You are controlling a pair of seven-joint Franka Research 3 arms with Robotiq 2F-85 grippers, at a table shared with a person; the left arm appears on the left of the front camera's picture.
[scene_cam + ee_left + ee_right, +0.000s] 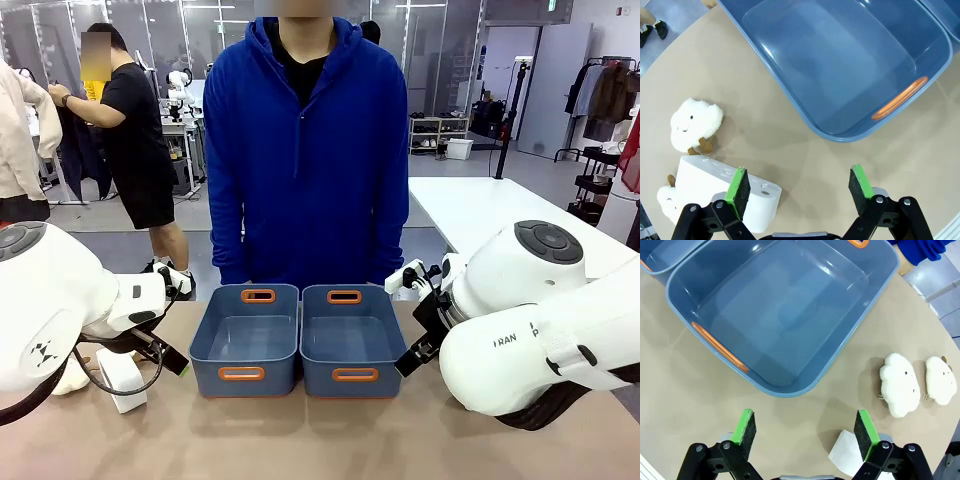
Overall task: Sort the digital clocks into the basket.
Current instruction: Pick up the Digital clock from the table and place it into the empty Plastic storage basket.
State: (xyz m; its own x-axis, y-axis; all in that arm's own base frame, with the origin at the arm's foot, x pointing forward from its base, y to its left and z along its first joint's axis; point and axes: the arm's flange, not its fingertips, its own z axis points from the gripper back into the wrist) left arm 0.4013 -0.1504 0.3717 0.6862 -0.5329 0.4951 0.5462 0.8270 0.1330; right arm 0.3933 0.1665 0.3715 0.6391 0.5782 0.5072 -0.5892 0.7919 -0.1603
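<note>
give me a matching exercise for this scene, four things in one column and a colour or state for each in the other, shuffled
Things:
1 left gripper
2 digital clock
3 basket
4 plush toy

Colours or states:
a cream-white, fluffy
b blue-grey, rectangular, rounded rim
c open, jaws wide apart
d white, smooth block lying flat

Pairs: 1-c, 2-d, 3-b, 4-a

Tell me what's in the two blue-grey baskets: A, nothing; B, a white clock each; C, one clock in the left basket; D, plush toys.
A: the left basket and the right basket show bare floors, and a digital clock lies on the table beside a plush toy.
</note>
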